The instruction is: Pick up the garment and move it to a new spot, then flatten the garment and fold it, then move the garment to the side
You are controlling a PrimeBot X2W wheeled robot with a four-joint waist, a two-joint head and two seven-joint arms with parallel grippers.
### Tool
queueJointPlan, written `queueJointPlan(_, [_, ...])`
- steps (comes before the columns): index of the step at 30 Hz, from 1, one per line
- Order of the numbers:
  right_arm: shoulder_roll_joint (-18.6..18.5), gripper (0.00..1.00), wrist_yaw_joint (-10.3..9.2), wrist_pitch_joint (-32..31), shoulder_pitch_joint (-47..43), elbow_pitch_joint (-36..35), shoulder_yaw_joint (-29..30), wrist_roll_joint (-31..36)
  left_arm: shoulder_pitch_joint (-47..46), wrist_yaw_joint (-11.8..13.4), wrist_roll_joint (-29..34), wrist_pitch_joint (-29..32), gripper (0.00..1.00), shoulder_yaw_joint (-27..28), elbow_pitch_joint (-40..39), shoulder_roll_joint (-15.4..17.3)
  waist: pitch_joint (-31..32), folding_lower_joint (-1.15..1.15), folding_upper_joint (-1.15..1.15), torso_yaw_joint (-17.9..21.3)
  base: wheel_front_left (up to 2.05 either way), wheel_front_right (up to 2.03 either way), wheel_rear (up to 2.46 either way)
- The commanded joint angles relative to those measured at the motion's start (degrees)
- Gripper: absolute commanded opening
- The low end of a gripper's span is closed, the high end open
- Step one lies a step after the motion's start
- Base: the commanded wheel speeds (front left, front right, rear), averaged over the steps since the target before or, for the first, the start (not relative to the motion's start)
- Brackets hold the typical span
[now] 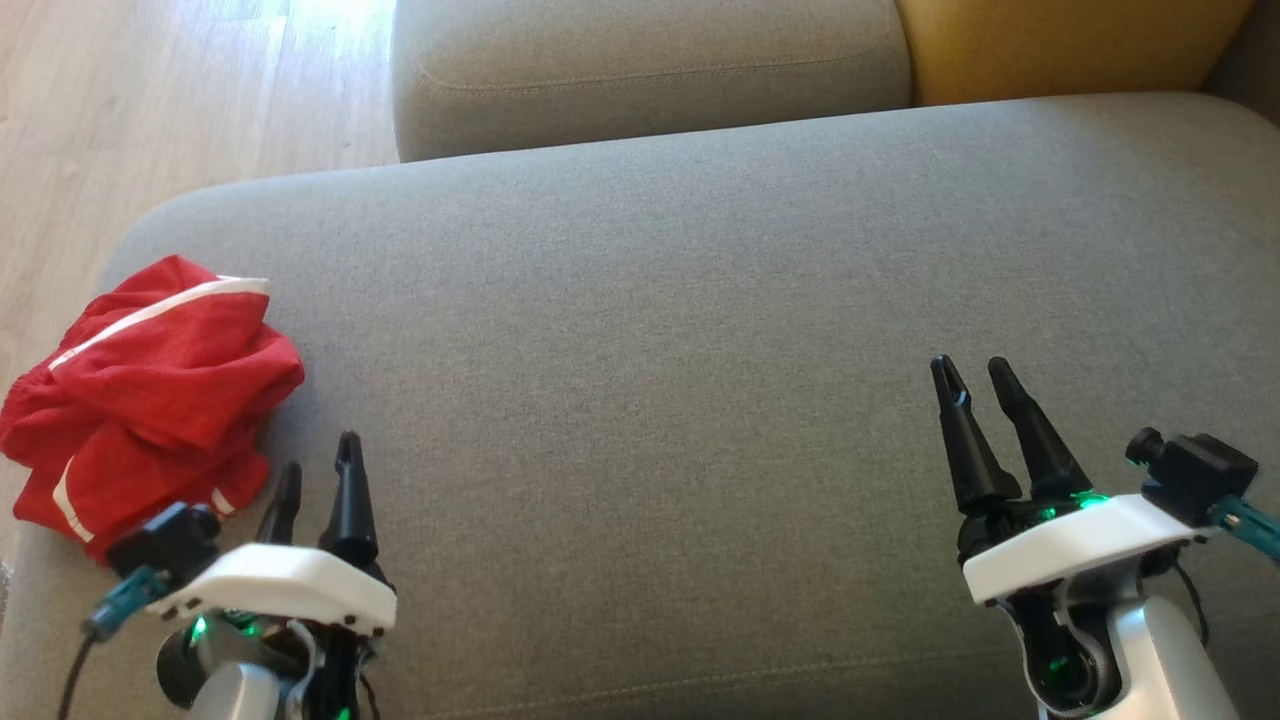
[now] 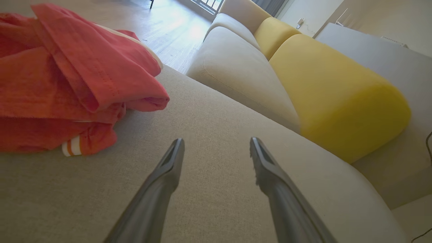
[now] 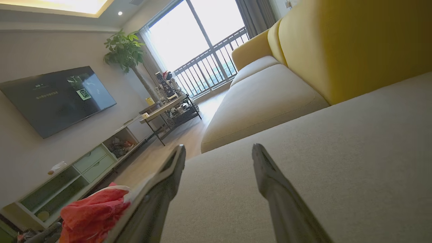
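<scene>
The garment (image 1: 150, 390) is a red piece with white stripes, lying crumpled at the left end of the grey sofa seat (image 1: 680, 330). In the left wrist view the garment (image 2: 67, 81) bulks at the upper left, and in the right wrist view the garment (image 3: 91, 212) sits at the lower left. My left gripper (image 1: 320, 465) is open, low over the seat just right of the garment, with nothing between its fingers (image 2: 168, 165). My right gripper (image 1: 975, 375) is open too, far to the right above bare cushion, empty, its fingers (image 3: 266, 172) pointing along the seat.
A second grey cushion (image 1: 650, 70) and a yellow cushion (image 1: 1070, 45) lie behind the seat. Wooden floor (image 1: 150, 110) runs past the sofa's left edge. Across the room stand a TV (image 3: 57, 98), a low cabinet (image 3: 81, 168), a side table (image 3: 168, 111) and a plant (image 3: 125, 50).
</scene>
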State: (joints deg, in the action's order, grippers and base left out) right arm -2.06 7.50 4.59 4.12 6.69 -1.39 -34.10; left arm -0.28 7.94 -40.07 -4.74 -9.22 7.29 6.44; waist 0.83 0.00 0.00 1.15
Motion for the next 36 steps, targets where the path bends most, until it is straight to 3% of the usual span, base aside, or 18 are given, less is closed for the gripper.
queueJointPlan(1, [-0.50,1.00,-0.01,1.02,3.05,-2.81,-0.69,2.96,-2.81,1.05,2.58,-0.94,1.00,0.00,-1.65,1.71,0.06,0.00,0.00,0.05,0.00,0.00,0.00])
queueJointPlan(14, [-0.57,1.00,-0.01,3.21,2.16,-0.80,1.95,10.93,-4.19,8.80,12.60,-3.11,1.00,-6.79,0.83,5.39,0.48,0.00,0.00,0.40,0.00,0.00,0.00])
queueJointPlan(27, [-0.64,1.00,-0.01,5.11,3.22,4.04,3.63,16.70,-5.51,14.15,19.85,-5.12,1.00,-12.78,0.10,7.87,0.77,0.00,0.00,0.55,0.00,0.00,0.00])
queueJointPlan(32, [-0.68,1.00,-0.01,6.19,4.11,5.83,4.03,15.42,-5.32,16.79,21.79,-6.13,1.00,-13.18,-1.97,8.55,0.90,0.00,0.00,0.68,0.00,0.00,0.00])
queueJointPlan(36, [-0.70,1.00,-0.01,6.90,4.73,5.72,3.81,19.25,-5.13,17.82,23.54,-6.79,1.00,-13.51,-2.93,8.84,0.95,0.00,0.00,0.75,0.00,0.00,0.00])
